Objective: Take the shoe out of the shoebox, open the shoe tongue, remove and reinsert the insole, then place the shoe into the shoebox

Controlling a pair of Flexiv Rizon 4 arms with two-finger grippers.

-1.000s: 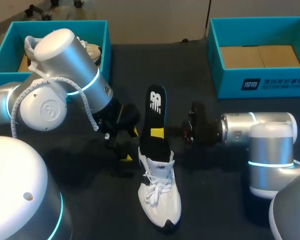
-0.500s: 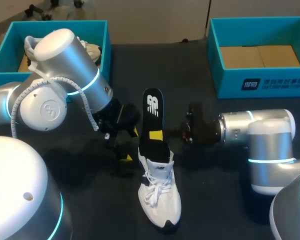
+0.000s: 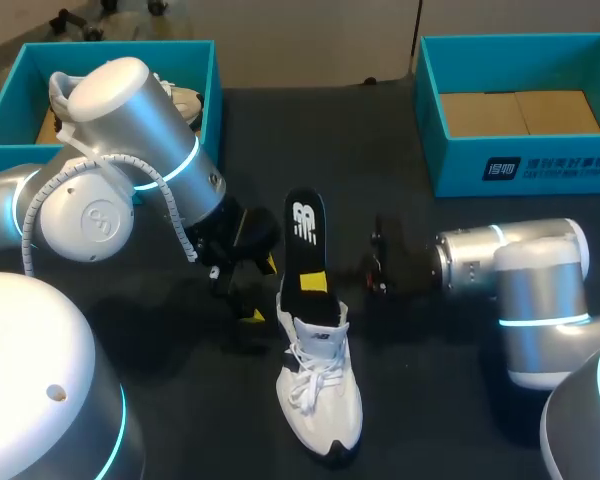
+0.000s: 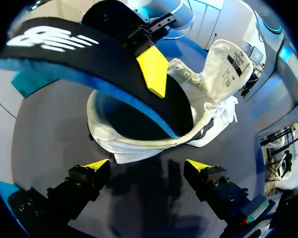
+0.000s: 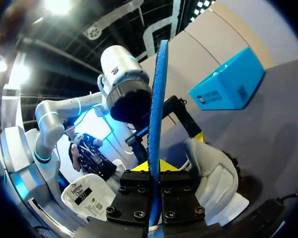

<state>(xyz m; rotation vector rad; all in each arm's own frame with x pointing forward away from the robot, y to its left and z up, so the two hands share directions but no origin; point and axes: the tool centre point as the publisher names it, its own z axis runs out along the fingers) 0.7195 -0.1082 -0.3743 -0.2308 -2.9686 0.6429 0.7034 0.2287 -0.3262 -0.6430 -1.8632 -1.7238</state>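
White shoe (image 3: 320, 395) lies just ahead of parted left end effector (image 4: 148, 166), toe off to one side; right end effector (image 5: 154, 168) clamps insole (image 3: 305, 245), slanting up from heel opening.

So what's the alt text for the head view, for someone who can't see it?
The right end effector grips a black insole, its lower end inside a white shoe on the dark table. The left end effector hangs open beside the shoe; a teal left shoebox and right shoebox sit at the far corners.

The insole (image 3: 304, 235) has slid deeper into the shoe (image 3: 322, 395)
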